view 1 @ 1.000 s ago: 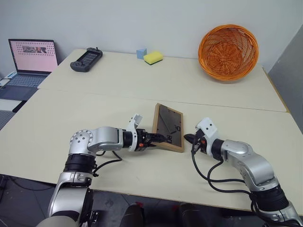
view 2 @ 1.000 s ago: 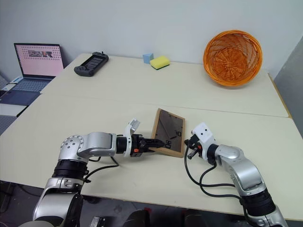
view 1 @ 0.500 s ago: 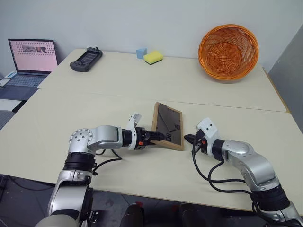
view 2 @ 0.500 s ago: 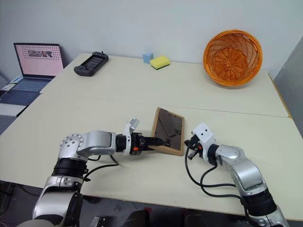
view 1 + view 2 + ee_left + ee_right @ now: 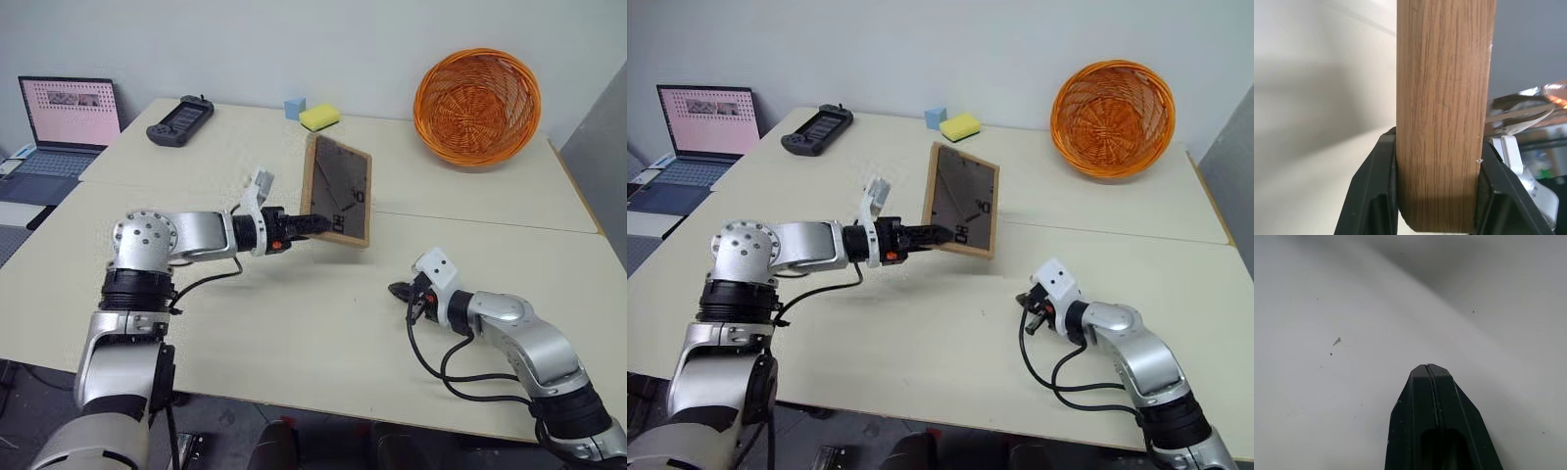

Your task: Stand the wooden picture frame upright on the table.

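Table (image 5: pixel 294 323) not bare; frame (image 5: pixel 336 191) (no legible writing) in left pincer (image 5: pixel 315 223).

Left gripper (image 5: pixel 312 224) clamps the wooden picture frame (image 5: pixel 338 189), pointing toward 3 o'clock. Right gripper (image 5: pixel 399 290) pressed together, pointing toward 9 o'clock.

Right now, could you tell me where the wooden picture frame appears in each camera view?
Left eye view: wooden picture frame centre, raised off the table, held by the left tool.
Right eye view: centre, the same.
Left wrist view: its wood edge between the fingers.
Right wrist view: bare tabletop ahead.
Shared landmark: orange basket.
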Robot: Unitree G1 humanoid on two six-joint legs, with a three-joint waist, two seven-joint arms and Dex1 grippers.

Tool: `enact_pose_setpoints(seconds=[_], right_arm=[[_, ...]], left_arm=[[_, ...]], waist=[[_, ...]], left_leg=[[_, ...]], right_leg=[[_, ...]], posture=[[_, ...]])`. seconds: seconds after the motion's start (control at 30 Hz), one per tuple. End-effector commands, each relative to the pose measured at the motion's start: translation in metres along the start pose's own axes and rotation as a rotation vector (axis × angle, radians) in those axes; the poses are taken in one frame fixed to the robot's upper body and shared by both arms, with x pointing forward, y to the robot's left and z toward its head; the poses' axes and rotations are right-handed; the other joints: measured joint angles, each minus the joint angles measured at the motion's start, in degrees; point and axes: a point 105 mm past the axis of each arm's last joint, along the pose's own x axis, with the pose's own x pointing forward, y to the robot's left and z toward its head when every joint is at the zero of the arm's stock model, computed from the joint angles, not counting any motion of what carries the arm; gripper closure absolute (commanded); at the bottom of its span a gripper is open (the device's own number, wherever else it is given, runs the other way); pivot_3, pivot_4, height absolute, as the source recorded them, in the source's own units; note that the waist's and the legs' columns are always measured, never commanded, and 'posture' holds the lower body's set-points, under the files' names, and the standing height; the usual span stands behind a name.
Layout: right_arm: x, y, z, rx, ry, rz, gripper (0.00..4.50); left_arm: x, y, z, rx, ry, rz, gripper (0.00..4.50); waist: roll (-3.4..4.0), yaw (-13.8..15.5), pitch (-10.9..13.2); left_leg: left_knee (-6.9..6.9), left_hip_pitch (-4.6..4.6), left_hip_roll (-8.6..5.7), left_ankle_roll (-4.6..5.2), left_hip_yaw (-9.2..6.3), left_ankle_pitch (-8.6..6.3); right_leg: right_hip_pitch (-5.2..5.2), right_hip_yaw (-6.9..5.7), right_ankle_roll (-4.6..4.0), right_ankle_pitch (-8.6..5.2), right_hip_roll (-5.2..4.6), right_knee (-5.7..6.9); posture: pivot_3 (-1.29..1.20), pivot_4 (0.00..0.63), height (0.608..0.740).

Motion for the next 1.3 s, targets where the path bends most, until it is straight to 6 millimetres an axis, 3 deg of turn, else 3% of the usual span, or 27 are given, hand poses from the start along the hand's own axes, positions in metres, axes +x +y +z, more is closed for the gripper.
enact_pose_setpoints(seconds=[0.03, 0.2, 0.37, 0.53, 0.67, 0.8, 1.1, 1.3], right_arm=[[-0.003, -0.005, 0.008, -0.038, -0.031, -0.013, 4.50], [-0.011, -0.020, 0.022, -0.054, -0.072, -0.039, 4.50], [-0.027, -0.036, 0.047, -0.053, -0.145, -0.057, 4.50], [-0.047, -0.050, 0.095, -0.052, -0.270, -0.076, 4.50], [-0.049, -0.046, 0.115, -0.048, -0.320, -0.060, 3.80], [-0.042, -0.035, 0.129, -0.047, -0.354, -0.026, 2.82], [-0.021, -0.016, 0.143, -0.059, -0.393, 0.036, 2.82], [-0.016, -0.011, 0.154, -0.080, -0.417, 0.059, 2.82]], left_arm=[[-0.004, -0.028, 0.023, 0.336, -0.048, -0.088, 3.19], [-0.007, -0.018, 0.022, 0.676, -0.009, -0.049, 3.19], [-0.010, 0.001, 0.021, 0.796, 0.000, 0.004, 3.19], [-0.013, 0.010, 0.019, 0.862, 0.008, 0.028, 3.19], [-0.012, 0.013, 0.020, 0.874, 0.012, 0.030, 3.19], [-0.011, 0.013, 0.020, 0.882, 0.016, 0.023, 3.19], [-0.006, -0.005, 0.016, 0.899, 0.023, -0.046, 3.19], [-0.004, -0.005, 0.015, 0.897, 0.025, -0.053, 3.19]], waist=[[0.01, 0.0, 0.0], [0.05, 0.0, 0.0], [0.07, -0.1, 0.1], [0.09, -0.1, 0.1], [0.08, 0.0, 0.1], [0.09, -0.1, 0.1], [0.09, -0.2, 0.1], [0.09, -0.5, 0.1]], left_leg=[[-0.04, 0.00, 0.00, 0.00, 0.01, 0.00], [-0.06, 0.00, 0.03, 0.01, 0.04, -0.01], [-0.04, -0.02, 0.03, 0.21, 0.09, -0.12], [-0.05, -0.05, 0.07, 0.23, 0.09, -0.13], [-0.03, -0.06, 0.07, 0.24, 0.07, -0.13], [-0.04, -0.07, 0.07, 0.25, 0.07, -0.14], [-0.02, -0.08, 0.08, 0.24, 0.06, -0.14], [-0.01, -0.07, 0.08, 0.24, 0.05, -0.14]], right_leg=[[0.01, 0.00, 0.00, 0.00, 0.00, -0.04], [0.00, 0.02, 0.00, 0.00, 0.01, -0.11], [0.01, 0.08, 0.00, 0.00, 0.00, -0.13], [-0.03, 0.07, -0.01, 0.01, 0.02, -0.14], [-0.01, 0.04, -0.01, 0.01, 0.02, -0.14], [-0.03, 0.05, -0.01, 0.01, 0.02, -0.13], [-0.05, 0.03, -0.01, 0.01, 0.02, -0.08], [-0.06, 0.02, -0.01, 0.01, 0.02, -0.02]], posture=[[0.00, 0.150, 0.740], [0.00, 0.150, 0.740], [0.00, 0.150, 0.740], [0.00, 0.150, 0.740], [0.00, 0.150, 0.740], [0.00, 0.150, 0.740], [0.00, 0.150, 0.740], [0.00, 0.150, 0.740]])
